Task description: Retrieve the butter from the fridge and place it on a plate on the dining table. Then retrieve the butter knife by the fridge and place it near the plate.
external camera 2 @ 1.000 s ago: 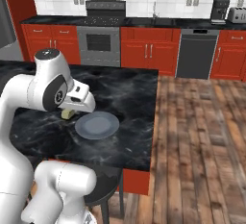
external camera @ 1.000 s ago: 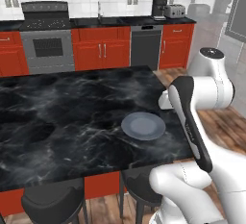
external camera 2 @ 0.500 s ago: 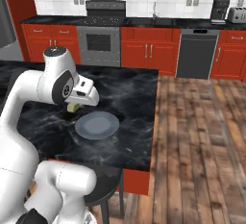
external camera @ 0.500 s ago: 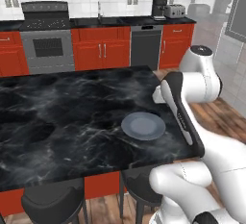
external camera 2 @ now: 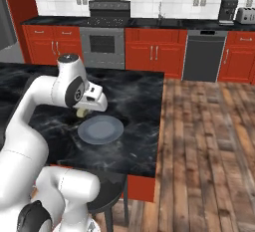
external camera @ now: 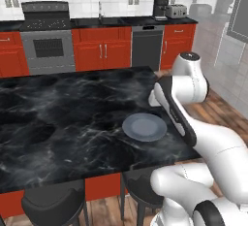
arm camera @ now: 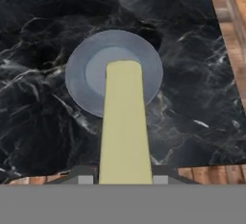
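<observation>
Table [external camera: 58, 123] showing glossy black veined marble; plate [arm camera: 79, 81] looking smooth, matt grey-blue; butter [arm camera: 125, 122] appearing matt, pale yellow; floor [external camera 2: 209, 141] showing wood planks.

pale-yellow butter [arm camera: 124, 122] — grey-blue plate [arm camera: 79, 76] (plain)

bare plate [arm camera: 81, 74] below, marble dining table [external camera: 63, 118] open around

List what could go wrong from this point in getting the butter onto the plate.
1. The butter is held above the plate rather than resting on it; released from here it could bounce or slide onto the dining table.
2. The plate sits near the table's edge by the wood floor, so a nudge from the gripper might push it off.
</observation>
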